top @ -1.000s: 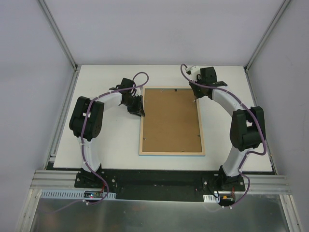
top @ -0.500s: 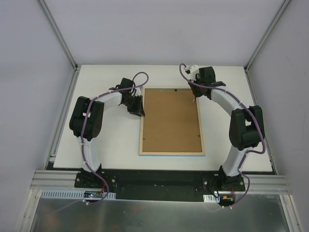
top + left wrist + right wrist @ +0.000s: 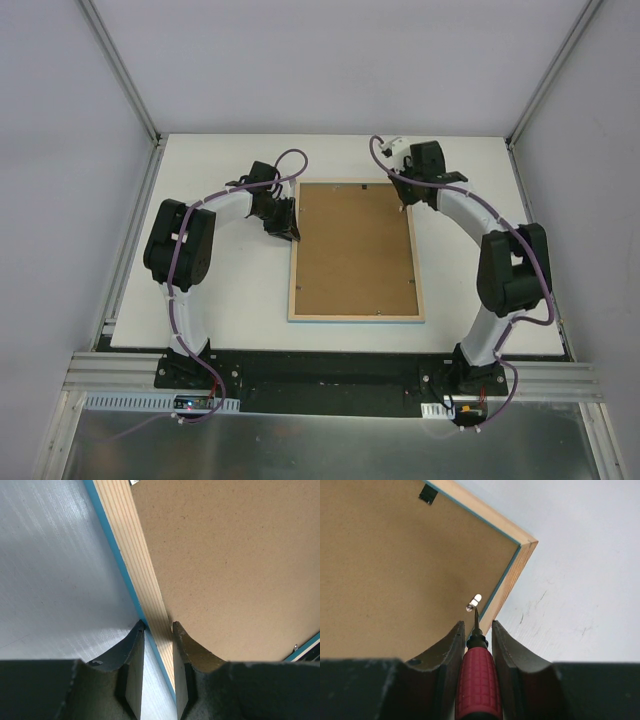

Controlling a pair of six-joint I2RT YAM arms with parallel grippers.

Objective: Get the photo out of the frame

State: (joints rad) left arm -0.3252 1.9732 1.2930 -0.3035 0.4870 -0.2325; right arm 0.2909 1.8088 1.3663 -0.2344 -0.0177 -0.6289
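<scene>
While face-down, frame (image 3: 125, 535): left gripper (image 3: 158, 626) pinches its wooden rail, steadying it.
Right gripper (image 3: 476, 626): clamps red-handled screwdriver (image 3: 477, 680), tip at metal tab (image 3: 474, 601), to free backing board (image 3: 395, 570).

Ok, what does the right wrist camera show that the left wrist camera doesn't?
Only the right wrist view: the right gripper, jaws shut on a red-handled screwdriver, its tip at a small metal tab near a corner of the frame, plus a black hanger. Only the left wrist view: the left gripper, jaws pinching the frame's pale wood rail. Both: the brown backing board, the frame's turquoise edge and the white table.
</scene>
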